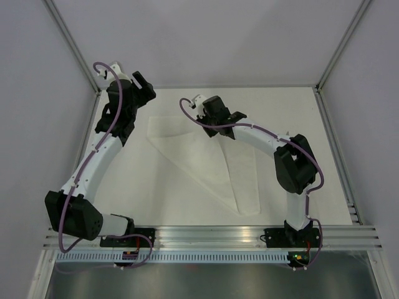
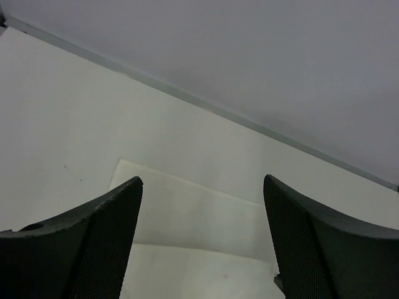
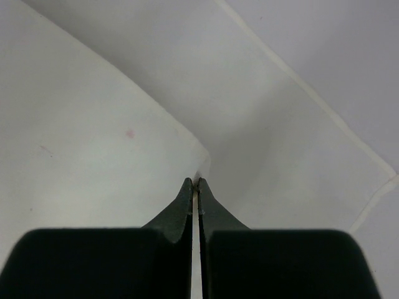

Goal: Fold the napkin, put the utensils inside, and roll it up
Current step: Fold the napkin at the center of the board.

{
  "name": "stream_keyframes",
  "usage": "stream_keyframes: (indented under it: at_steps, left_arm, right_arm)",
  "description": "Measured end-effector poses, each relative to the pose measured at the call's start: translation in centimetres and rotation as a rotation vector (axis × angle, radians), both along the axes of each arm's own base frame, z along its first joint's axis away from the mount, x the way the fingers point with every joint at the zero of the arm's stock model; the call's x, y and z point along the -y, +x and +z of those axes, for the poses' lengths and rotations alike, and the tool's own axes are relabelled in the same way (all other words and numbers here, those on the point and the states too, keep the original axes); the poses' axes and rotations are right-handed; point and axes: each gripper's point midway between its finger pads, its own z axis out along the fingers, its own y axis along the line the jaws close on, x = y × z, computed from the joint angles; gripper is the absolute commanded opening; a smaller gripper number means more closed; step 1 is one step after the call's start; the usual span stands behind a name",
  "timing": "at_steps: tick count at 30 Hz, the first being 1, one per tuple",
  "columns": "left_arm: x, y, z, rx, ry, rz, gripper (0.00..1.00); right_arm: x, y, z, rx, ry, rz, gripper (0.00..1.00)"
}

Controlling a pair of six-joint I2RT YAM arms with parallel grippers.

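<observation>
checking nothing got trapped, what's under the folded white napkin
Only the white tabletop shows around the thin white folded napkin. Its upper layer covers the lower one and whatever lies beneath, so that cannot be told. The right gripper pinches its edge.

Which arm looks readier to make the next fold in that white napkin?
Right. The right end effector is shut with a napkin edge apparently pinched at its tips, ready to pull. The left end effector hangs open above a corner, gripping nothing.

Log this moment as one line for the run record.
phase: folding | napkin: partly folded | right gripper: shut on napkin edge | left gripper: open above napkin corner, empty | utensils: not in view
</observation>
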Motion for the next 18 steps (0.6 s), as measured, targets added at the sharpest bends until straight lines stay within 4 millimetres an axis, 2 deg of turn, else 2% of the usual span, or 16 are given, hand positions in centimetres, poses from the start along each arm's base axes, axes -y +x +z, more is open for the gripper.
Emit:
stream_keyframes:
  at_steps: [7, 11, 15, 18]
  left_arm:
    - [0.6, 2.8, -4.3, -0.056, 0.008, 0.003, 0.82]
    - [1.1, 4.5, -7.6, -0.102, 0.001, 0.007, 0.8]
    - [1.3, 5.1, -10.2, -0.141, -0.008, 0.013, 0.8]
    - [1.3, 5.7, -11.1, -0.148, -0.018, 0.019, 0.79]
  right_arm:
    - [1.6, 0.4, -0.9, -0.016, -0.012, -0.029, 0.0]
    - [2.3, 0.2, -1.2, -0.025, -0.018, -0.039, 0.0]
    - [3.4, 0.4, -0.8, -0.018, -0.011, -0.057, 0.0]
    - [4.4, 1.0, -0.3, -0.003, 0.002, -0.079, 0.01]
